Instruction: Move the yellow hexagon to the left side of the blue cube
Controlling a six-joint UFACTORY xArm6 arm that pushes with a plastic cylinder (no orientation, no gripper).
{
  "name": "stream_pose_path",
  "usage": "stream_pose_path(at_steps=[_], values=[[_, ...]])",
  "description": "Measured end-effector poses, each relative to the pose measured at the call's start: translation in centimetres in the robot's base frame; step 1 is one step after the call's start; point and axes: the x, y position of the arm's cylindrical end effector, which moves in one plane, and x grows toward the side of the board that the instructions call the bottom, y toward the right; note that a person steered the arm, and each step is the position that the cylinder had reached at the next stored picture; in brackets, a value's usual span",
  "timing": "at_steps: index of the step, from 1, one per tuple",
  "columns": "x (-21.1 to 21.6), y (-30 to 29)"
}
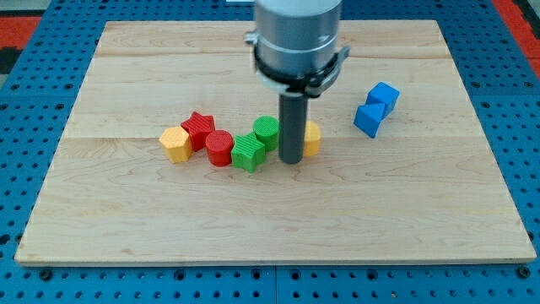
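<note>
A yellow block (175,143) that looks hexagonal lies at the left end of a row of blocks near the board's middle. A second yellow block (313,138) shows just to the right of my rod, mostly hidden by it, so its shape is unclear. Two blue blocks stand touching at the right: a blue triangular block and a blue cube (369,119) above it. My tip (292,160) rests on the board against the left side of the second yellow block, far to the right of the hexagonal one.
Between the yellow blocks lie a red star (198,128), a red cylinder (219,148), a green star-like block (247,154) and a green cylinder (267,131), the last close to my rod's left. The wooden board (270,228) lies on a blue pegboard.
</note>
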Motion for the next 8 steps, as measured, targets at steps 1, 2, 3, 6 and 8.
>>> stream_pose_path(at_steps=[1,2,3,6,8], values=[[-2.5,1.8],[-2.8,4.9],[-3.0,1.8],[9.0,-11.2],[3.9,-10.9]])
